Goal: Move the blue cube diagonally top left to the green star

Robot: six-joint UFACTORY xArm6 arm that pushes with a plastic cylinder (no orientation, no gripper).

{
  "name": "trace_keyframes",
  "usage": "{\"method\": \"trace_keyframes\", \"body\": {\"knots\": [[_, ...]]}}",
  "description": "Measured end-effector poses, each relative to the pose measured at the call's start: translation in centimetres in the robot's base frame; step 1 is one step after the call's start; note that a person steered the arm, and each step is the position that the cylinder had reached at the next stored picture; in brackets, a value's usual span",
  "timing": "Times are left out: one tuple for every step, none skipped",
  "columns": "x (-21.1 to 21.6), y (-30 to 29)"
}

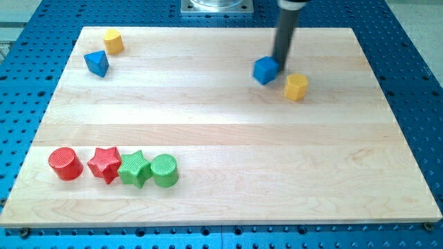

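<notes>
The blue cube (264, 70) lies on the wooden board in the upper right part of the view. My tip (280, 63) is at the cube's upper right edge, touching or nearly touching it. The green star (135, 168) lies in the lower left, in a row between the red star (104, 163) and the green cylinder (165, 170). The cube is far to the upper right of the green star.
A yellow hexagonal block (296, 86) lies just right of and below the blue cube. A red cylinder (65, 164) ends the row at left. A yellow block (113, 41) and a blue triangular block (97, 63) lie at top left. The board's (221, 131) edges border a blue perforated table.
</notes>
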State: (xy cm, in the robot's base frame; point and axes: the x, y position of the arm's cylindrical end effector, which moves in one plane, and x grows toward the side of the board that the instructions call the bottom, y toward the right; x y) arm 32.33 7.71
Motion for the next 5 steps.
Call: {"method": "trace_keyframes", "body": {"knots": [[0.8, 0.5], [3.4, 2.0], [4.3, -4.0], [4.3, -8.7], [2.4, -5.6]]}}
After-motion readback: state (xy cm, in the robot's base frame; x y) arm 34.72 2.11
